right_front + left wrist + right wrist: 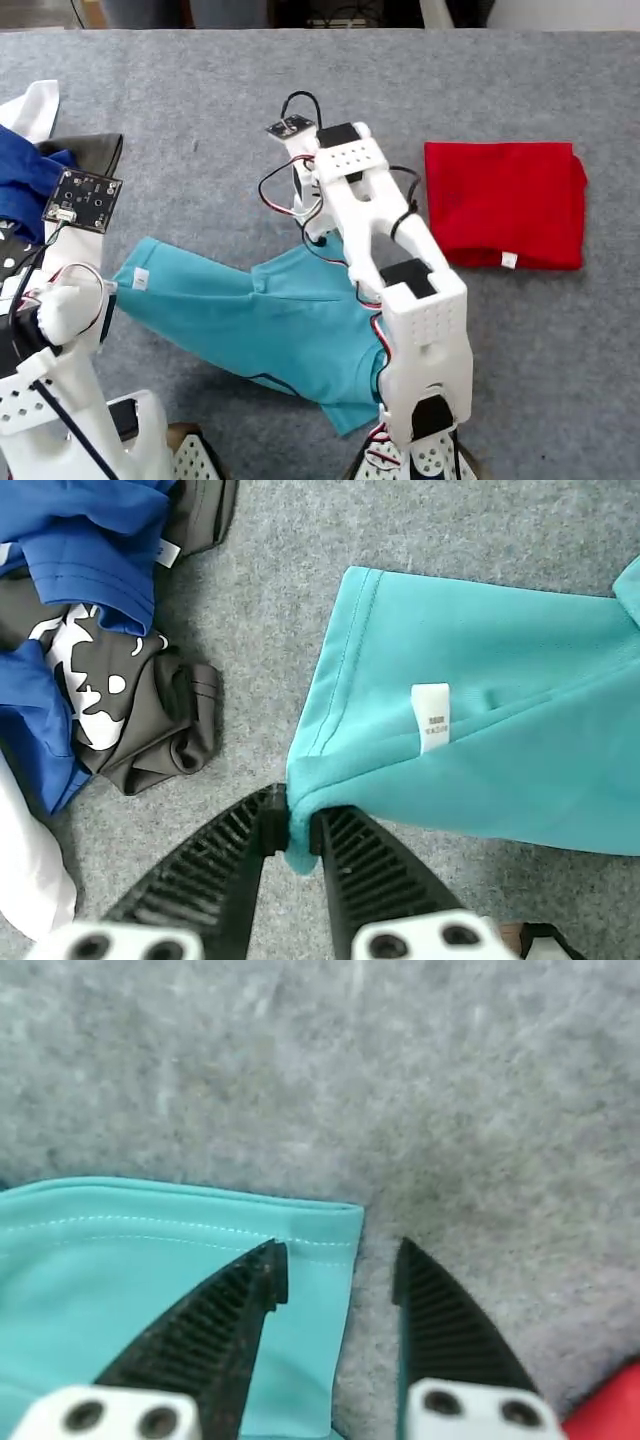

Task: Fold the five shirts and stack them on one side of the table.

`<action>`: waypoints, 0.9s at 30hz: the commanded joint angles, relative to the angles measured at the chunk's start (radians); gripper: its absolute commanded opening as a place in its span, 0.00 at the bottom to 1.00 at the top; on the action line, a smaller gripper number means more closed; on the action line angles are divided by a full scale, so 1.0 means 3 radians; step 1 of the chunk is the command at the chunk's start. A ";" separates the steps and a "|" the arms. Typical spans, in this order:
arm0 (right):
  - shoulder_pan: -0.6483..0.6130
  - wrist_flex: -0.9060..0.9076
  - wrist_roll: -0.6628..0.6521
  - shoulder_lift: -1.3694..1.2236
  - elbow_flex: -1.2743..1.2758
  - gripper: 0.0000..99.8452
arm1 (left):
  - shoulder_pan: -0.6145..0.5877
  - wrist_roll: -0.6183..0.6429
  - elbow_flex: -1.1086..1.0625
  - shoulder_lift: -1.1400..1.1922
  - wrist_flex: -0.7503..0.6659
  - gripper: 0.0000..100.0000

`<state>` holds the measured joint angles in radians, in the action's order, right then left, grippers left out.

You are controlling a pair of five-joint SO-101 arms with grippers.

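A grey, felt-like fabric tabletop stretched across the high view, its nap flecked and slightly mottled under soft, even light that cast only faint shadows. Beyond its far edge ran a dark strip of room, with a white surface at the far right corner

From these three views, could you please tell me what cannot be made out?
Shirt pile: cut off by the high view's left edge; shirts uncountable.
Teal shirt: right end hidden under the right arm, high view.
Red shirt: mere sliver at the right wrist view's edge.
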<state>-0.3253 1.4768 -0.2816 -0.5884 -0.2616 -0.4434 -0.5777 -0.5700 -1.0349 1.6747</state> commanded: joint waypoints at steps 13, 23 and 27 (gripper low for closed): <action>0.0015 -0.0307 0.0107 -0.0258 -0.0069 0.21 | 0.0018 -0.0005 0.0033 -0.0036 0.0015 0.03; 0.0010 -0.0307 0.0148 -0.0361 -0.0084 0.07 | 0.0013 -0.0005 0.0038 -0.0036 0.0015 0.03; 0.0015 -0.0256 0.0148 -0.0366 -0.0084 0.03 | 0.0013 -0.0005 0.0059 -0.0036 0.0015 0.03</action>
<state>-0.3145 1.3878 -0.2447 -0.6974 -0.2984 -0.4434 -0.5777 -0.5685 -1.0349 1.6747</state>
